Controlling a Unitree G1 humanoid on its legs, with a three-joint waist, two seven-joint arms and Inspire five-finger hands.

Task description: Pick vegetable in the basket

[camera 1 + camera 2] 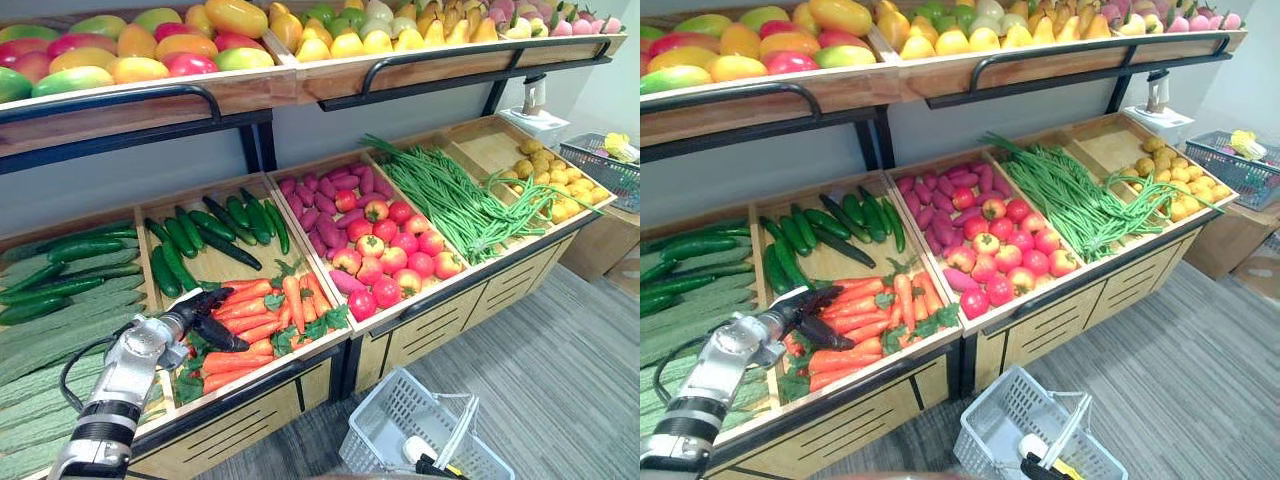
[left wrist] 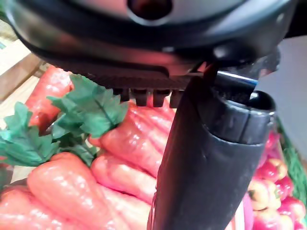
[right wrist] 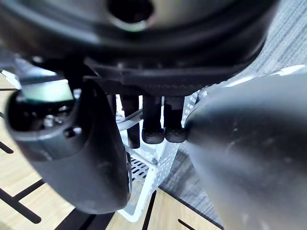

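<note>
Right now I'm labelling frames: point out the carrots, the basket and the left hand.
carrots [image 1: 292, 300]: left eye view, an orange body.
basket [image 1: 372, 425]: left eye view, side wall.
left hand [image 1: 205, 318]: left eye view, palm.

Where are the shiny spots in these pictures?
Left wrist view: white glints on the carrots, just past the left hand. Left eye view: bright spots on the red fruit and the mangoes; the wall under the top shelf lies in shade.

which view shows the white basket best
The right eye view: the white basket shows its rim, mesh walls and raised handle, cut off only at the bottom. The left eye view shows much the same. The right wrist view catches a bit of mesh.
</note>
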